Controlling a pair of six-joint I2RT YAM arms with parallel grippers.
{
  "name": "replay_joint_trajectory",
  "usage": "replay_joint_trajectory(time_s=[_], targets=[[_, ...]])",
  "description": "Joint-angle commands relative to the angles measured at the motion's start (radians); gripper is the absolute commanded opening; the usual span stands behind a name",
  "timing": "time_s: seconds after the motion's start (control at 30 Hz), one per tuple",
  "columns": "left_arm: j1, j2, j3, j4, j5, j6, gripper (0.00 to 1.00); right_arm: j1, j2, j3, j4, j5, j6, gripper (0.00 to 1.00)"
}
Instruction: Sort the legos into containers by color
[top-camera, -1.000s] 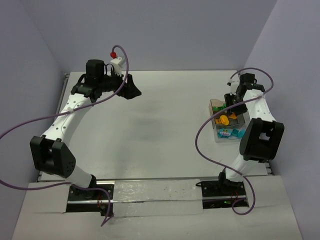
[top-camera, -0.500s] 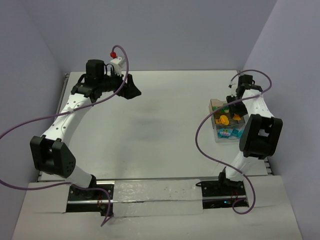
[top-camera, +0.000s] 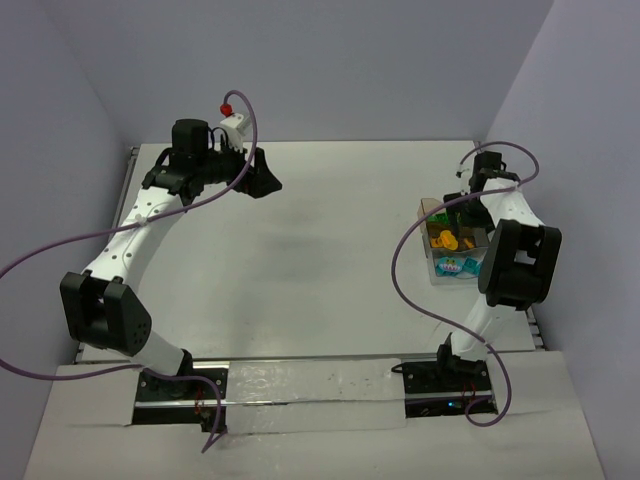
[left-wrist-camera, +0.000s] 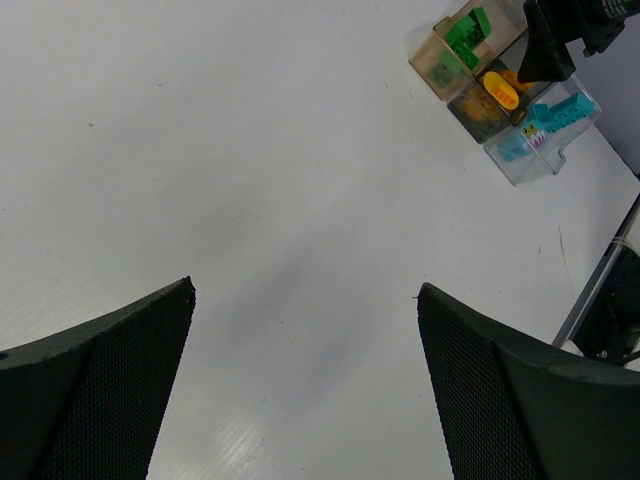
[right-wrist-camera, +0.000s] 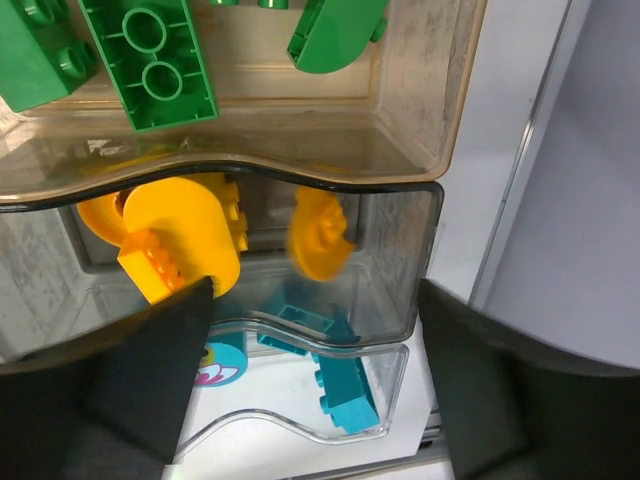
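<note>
The containers stand in a row under my right gripper (right-wrist-camera: 312, 300): a tan-brown one (right-wrist-camera: 425, 110), a smoky one (right-wrist-camera: 405, 285) and a clear one (right-wrist-camera: 300, 435). Green legos (right-wrist-camera: 150, 60) lie in the tan box, and teal legos (right-wrist-camera: 350, 385) lie in the clear box. Orange legos (right-wrist-camera: 175, 235) fill the smoky box, where a round orange piece (right-wrist-camera: 320, 235) looks blurred. My right gripper (top-camera: 468, 205) hangs open above that box with nothing between its fingers. My left gripper (top-camera: 262, 178) is open over bare table at the far left, holding nothing (left-wrist-camera: 305, 287).
The row of containers (top-camera: 455, 242) sits near the table's right edge, close to the purple wall. The right arm's purple cable (top-camera: 400, 270) loops over the table to their left. A red ball (top-camera: 227, 105) tips the cable above the left arm.
My right gripper has opened and shifted slightly downward; the round orange piece has left its fingers and is in the smoky box. The left arm has not moved.
</note>
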Motion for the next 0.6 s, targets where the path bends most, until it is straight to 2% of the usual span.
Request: replay_joint_trajectory(time_s=[0.0,0.03,0.23,0.33,0.43,0.57], targets=[[-0.006,-0.008,0.026,0.016,-0.022,0.009,0.99,-0.005,-0.024,0.007,0.013,-0.01,-0.006,0.96],[-0.006,-0.006,0.025,0.016,-0.023,0.007,0.99,-0.002,-0.035,0.016,0.002,-0.024,-0.003,1.0],[0.02,0.001,0.035,0.009,0.029,-0.018,0.99,0.033,-0.189,0.171,-0.124,-0.219,0.034,1.0],[0.055,0.002,0.033,0.005,0.065,-0.049,0.99,0.098,-0.227,0.254,-0.146,-0.293,0.075,1.0],[0.085,-0.017,-0.006,0.016,0.027,-0.045,0.99,0.208,-0.247,0.282,-0.087,-0.33,0.175,1.0],[0.126,-0.041,-0.088,-0.005,-0.032,0.014,0.99,0.408,-0.25,0.247,0.098,-0.308,0.326,1.0]])
